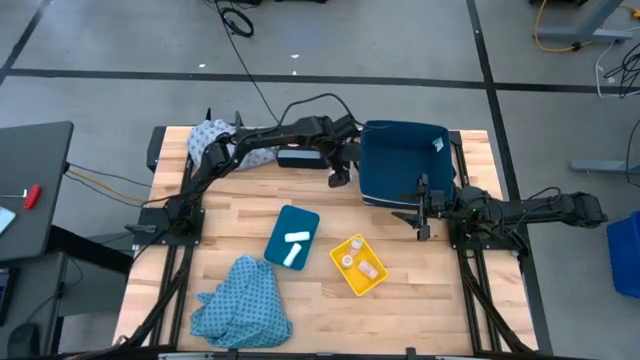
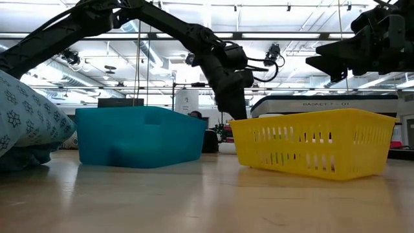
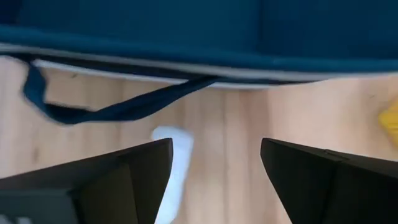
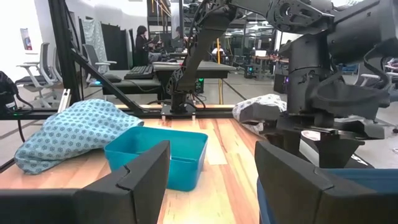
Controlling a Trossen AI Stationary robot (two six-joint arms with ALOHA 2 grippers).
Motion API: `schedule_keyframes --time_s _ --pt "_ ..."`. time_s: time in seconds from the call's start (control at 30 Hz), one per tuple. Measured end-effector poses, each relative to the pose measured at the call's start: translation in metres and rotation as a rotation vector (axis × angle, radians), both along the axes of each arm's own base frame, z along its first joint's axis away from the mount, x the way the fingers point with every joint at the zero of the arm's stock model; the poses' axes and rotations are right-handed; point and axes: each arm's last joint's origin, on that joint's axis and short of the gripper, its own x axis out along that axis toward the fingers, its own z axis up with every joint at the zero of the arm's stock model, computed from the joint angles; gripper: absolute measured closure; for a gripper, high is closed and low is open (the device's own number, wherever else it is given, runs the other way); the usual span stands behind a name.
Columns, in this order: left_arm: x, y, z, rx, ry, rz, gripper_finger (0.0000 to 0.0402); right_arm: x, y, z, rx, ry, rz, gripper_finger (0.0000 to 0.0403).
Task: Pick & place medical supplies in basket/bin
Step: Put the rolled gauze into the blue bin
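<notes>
Supplies, nearest: a blue patterned cloth (image 1: pixel 243 303) lies heaped at the desk's front edge, loose and not yet binned.
Teal tray: the small teal tray (image 1: pixel 291 237) sits mid-desk holding white rolls (image 1: pixel 296 249), likely sorted there for easy reach.
Yellow basket: the yellow basket (image 1: pixel 359 265), just beside the tray, holds a few small pale vials (image 1: pixel 358 258).
Right pincer: the right pincer (image 1: pixel 421 212) hangs at the near edge of the big blue bin (image 1: pixel 404 162); its fingers stand well apart with nothing between them. It seems to be waiting.
Left pincer: the left pincer (image 1: pixel 338 178) hovers above bare wood just beside the bin's left wall, fingers (image 3: pixel 118 180) spread wide and empty. Its wrist view shows a white roll (image 3: pixel 172 171) on the desk below, near a blue strap (image 3: pixel 93 107) of the bin, so I judge it is lining up a pick.
Far corner: a second patterned cloth (image 1: pixel 212 140) lies bunched under the left arm at the back left corner.
Desk: pale wood planks (image 1: pixel 430 290), smooth and level.
Room: grey floor with dark tape lines and cables; beyond the desk, an open workshop with screens and a seated person (image 4: pixel 142 38).
</notes>
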Motion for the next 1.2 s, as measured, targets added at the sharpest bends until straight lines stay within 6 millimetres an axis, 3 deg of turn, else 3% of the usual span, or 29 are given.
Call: schedule_keyframes --time_s 0.2,0.37,0.57,0.73,0.9,1.03,1.1,1.2 --pt "0.008 -0.027 0.007 -0.105 -0.091 -0.209 0.0165 0.0 0.0 -0.001 0.016 0.013 0.001 0.016" --pt "0.011 -0.048 0.036 -0.202 -0.273 -0.393 0.0172 0.0 0.0 -0.001 0.044 0.015 0.002 0.016" --pt "0.009 -0.065 0.09 -0.103 -0.491 -0.447 0.0173 0.003 0.0 0.004 0.045 -0.006 0.005 0.016" --pt "0.001 -0.081 0.148 0.045 -0.709 -0.365 0.0173 0.005 0.001 0.013 0.006 -0.092 0.031 0.016" --pt "-0.019 -0.096 0.199 0.191 -0.858 -0.247 0.0173 0.006 0.001 0.013 -0.007 -0.101 0.03 0.016" --pt "-0.019 -0.104 0.205 0.125 -0.91 -0.241 0.0173 0.006 0.001 0.013 -0.008 -0.095 0.03 0.016" --pt "-0.007 -0.113 0.193 0.078 -0.987 -0.249 0.0173 0.006 0.001 0.013 -0.009 -0.095 0.03 0.016" --pt "0.006 -0.132 0.158 0.053 -1.117 -0.224 0.0173 0.006 0.001 0.013 -0.012 -0.094 0.03 0.016"
